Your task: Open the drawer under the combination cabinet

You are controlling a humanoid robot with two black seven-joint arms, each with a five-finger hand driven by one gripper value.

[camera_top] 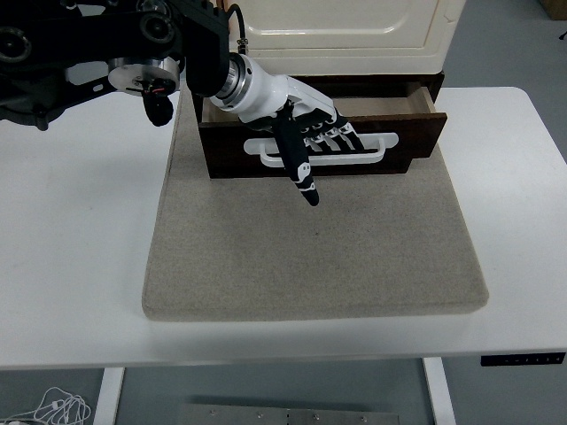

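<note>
While you are drawing the drawer (403,133) out, keep pulling straight toward the near edge so it is not skewing. Your left hand (297,119) is reaching in from the left, its fingers (332,131) curling through the handle (376,149); the thumb is hanging free below. That drawer is sitting partly open under the cabinet (354,31), on the mat (310,257).

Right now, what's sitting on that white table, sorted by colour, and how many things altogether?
Cream: 1, the cabinet
Dark brown: 1, the drawer with a white handle, hooked by the left robot hand
Beige: 1, the mat beneath them
Total: 3
</note>
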